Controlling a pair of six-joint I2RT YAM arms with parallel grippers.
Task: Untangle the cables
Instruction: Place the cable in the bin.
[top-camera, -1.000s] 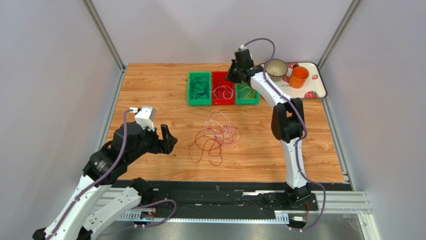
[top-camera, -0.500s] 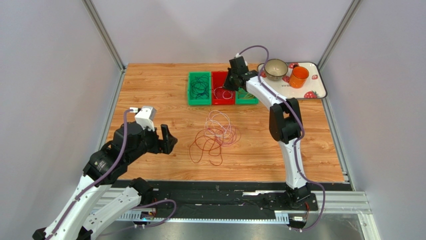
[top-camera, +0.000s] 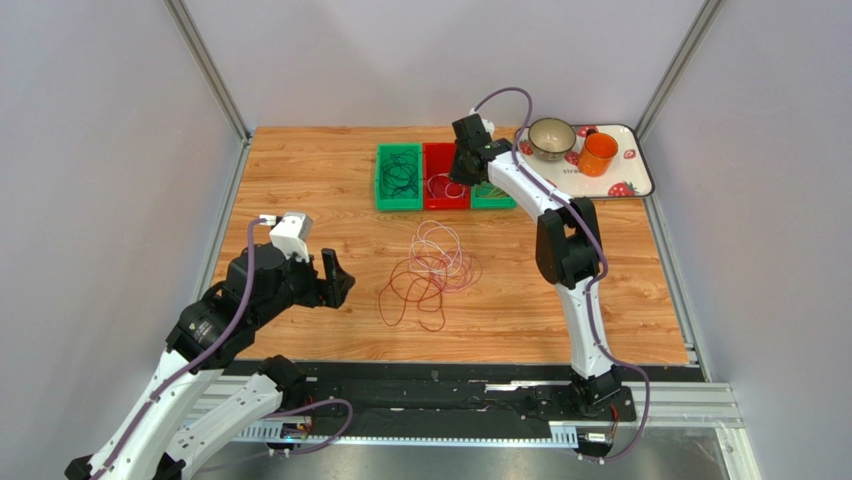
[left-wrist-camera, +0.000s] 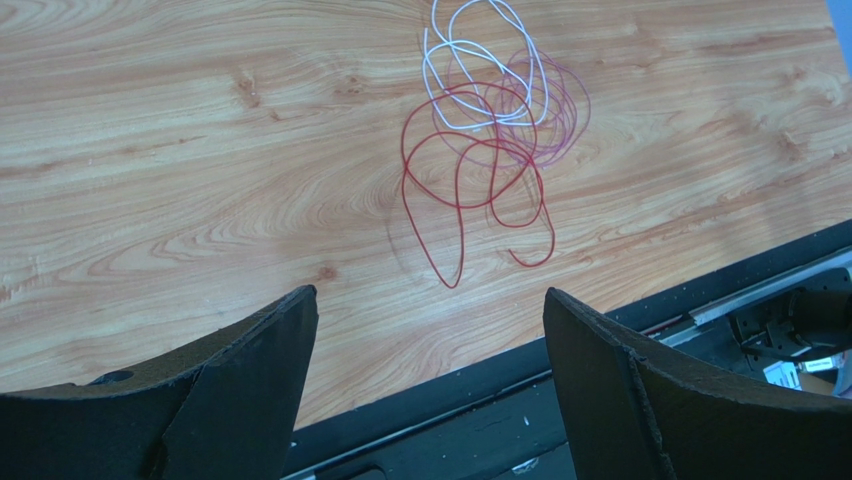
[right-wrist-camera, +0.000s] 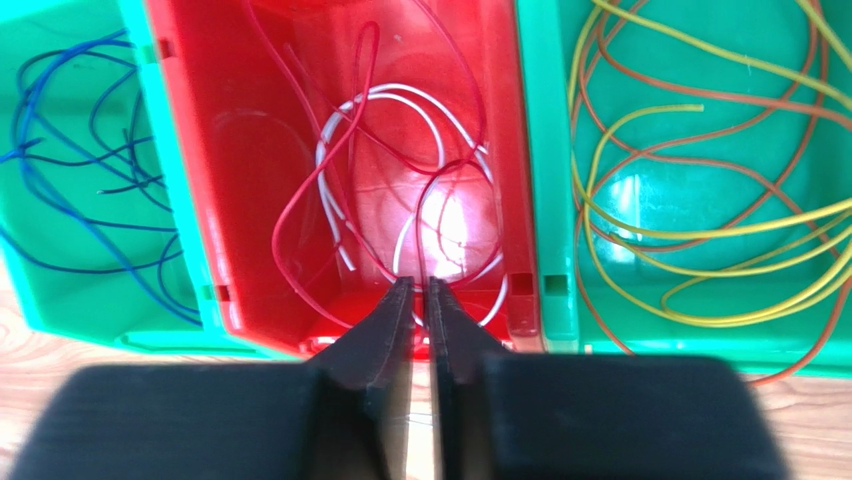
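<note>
While barely apart, right fingers (right-wrist-camera: 385, 330) over cables (right-wrist-camera: 400, 180) in red bin (right-wrist-camera: 190, 200); left fingers (left-wrist-camera: 250, 380) wide, cable tangle (left-wrist-camera: 480, 170) ahead.

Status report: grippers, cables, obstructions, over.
Left gripper open, off the cables. Right gripper barely parted over red bin. Cables tangled, nothing blocking them.

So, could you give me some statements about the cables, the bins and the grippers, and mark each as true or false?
1. The left gripper is open and holds nothing. True.
2. The red bin holds blue cables. False: red and white cables lie in it.
3. The right gripper hangs over the red bin. True.
4. The loose tangle is all yellow. False: it is red, white and purple.
</note>
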